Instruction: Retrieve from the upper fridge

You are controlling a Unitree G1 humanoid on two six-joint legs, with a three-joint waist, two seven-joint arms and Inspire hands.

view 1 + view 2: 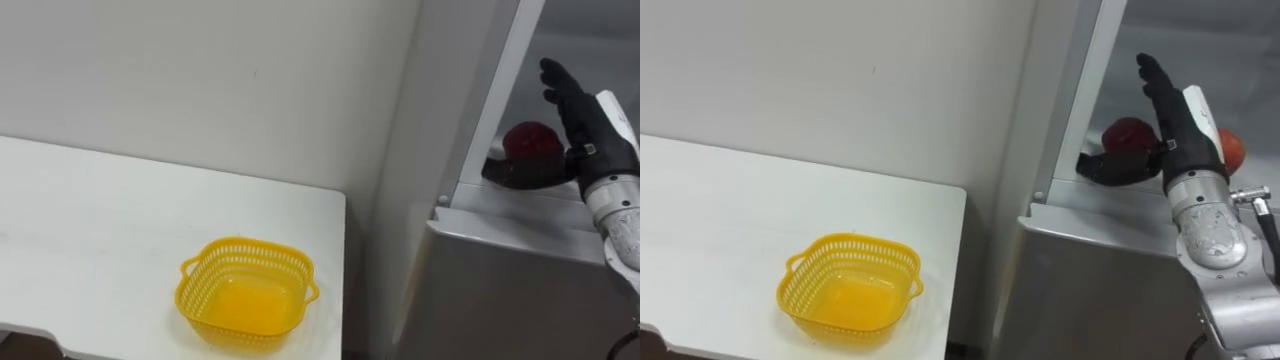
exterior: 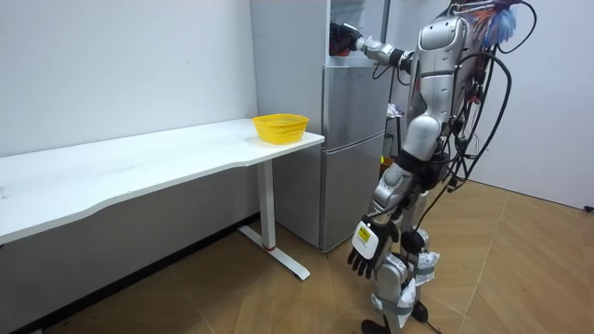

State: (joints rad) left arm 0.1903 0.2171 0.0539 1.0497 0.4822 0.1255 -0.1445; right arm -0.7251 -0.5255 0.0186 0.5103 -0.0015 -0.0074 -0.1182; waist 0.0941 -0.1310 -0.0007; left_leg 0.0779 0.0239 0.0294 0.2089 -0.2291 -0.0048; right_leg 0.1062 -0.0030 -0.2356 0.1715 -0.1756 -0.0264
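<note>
robot hand (image 1: 1180,135) spread beside red fruit (image 1: 1125,132)

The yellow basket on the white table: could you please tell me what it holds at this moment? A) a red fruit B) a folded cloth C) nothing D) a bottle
C: the yellow basket shows only its own bare bottom, while the red fruit sits up in the fridge, beside the open right hand.
</note>
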